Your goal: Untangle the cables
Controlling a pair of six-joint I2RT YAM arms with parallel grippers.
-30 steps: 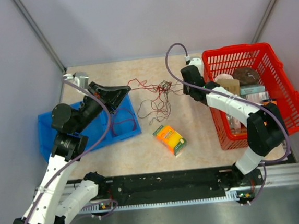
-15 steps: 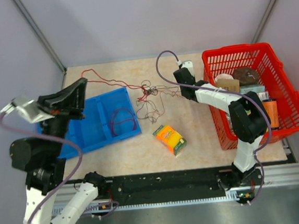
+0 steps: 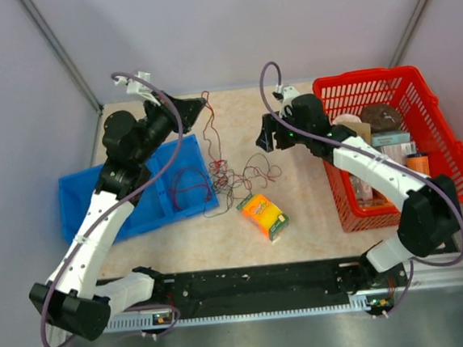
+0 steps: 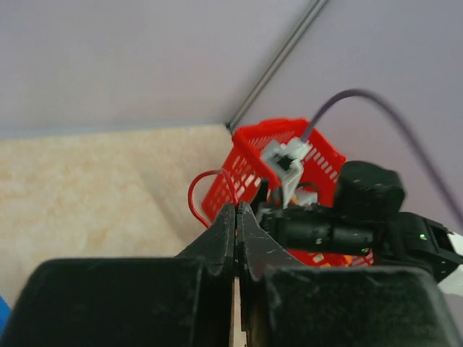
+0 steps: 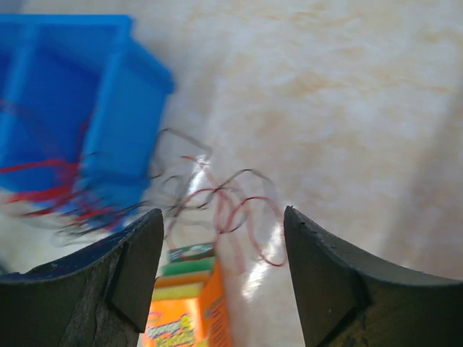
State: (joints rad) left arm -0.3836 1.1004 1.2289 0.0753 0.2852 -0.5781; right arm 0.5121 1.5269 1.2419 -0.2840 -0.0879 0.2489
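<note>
The cables (image 3: 230, 174) lie as a loose clump of thin red and dark wires on the table between the blue tray and the orange box. One red strand (image 3: 208, 123) rises from the clump to my left gripper (image 3: 199, 105), held up near the back wall. In the left wrist view that gripper (image 4: 236, 210) is shut on the red cable (image 4: 194, 195), which loops out above the tips. My right gripper (image 3: 266, 135) hovers right of the clump, apart from it. From the right wrist, the gripper (image 5: 223, 231) stands open and empty above the cables (image 5: 231, 202).
A blue tray (image 3: 88, 204) sits at the left with a red wire coil (image 3: 188, 185) inside. An orange box (image 3: 263, 216) lies just in front of the clump. A red basket (image 3: 430, 124) full of items stands at the right.
My right gripper has opened, let go of the cables and risen a little. My left arm swung from the far left to the back middle with the red strand. The clump slid toward the tray.
</note>
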